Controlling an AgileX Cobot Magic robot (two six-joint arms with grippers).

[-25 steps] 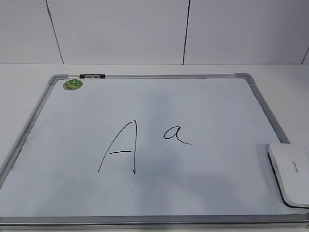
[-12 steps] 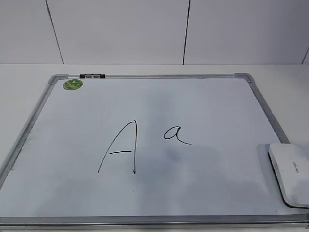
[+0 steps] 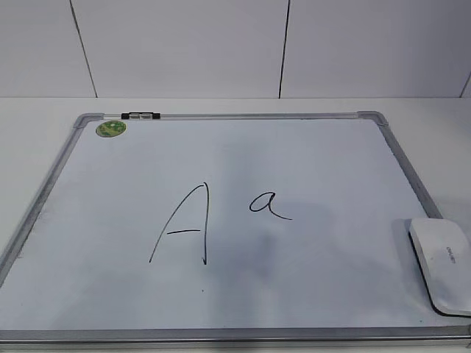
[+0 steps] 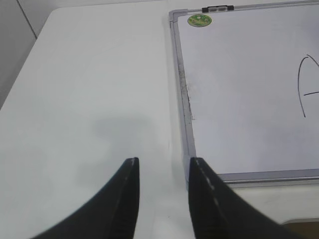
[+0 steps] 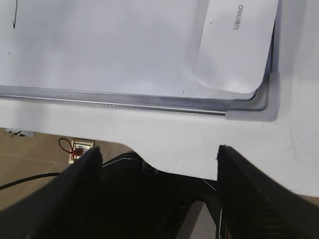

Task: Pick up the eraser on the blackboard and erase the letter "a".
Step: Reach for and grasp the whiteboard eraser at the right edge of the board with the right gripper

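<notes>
Left gripper (image 4: 162, 169) narrowly parted, right gripper (image 5: 158, 159) wide

Blackboard (image 3: 316, 154): white surface, grey metal frame, rounded grey corners. Round green sticker (image 3: 111, 129) at far left corner. Letter "a" (image 3: 268, 204) and capital "A" (image 3: 184, 225): thin black strokes. Eraser (image 3: 441, 263): white, thin black base, small grey lettering. Worktop (image 4: 94, 89): plain white. Fingers (image 4: 124, 199): black.

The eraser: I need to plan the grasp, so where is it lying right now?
In the exterior view the eraser lies on the blackboard at its near right corner, against the right frame, right of the letter "a".
</notes>
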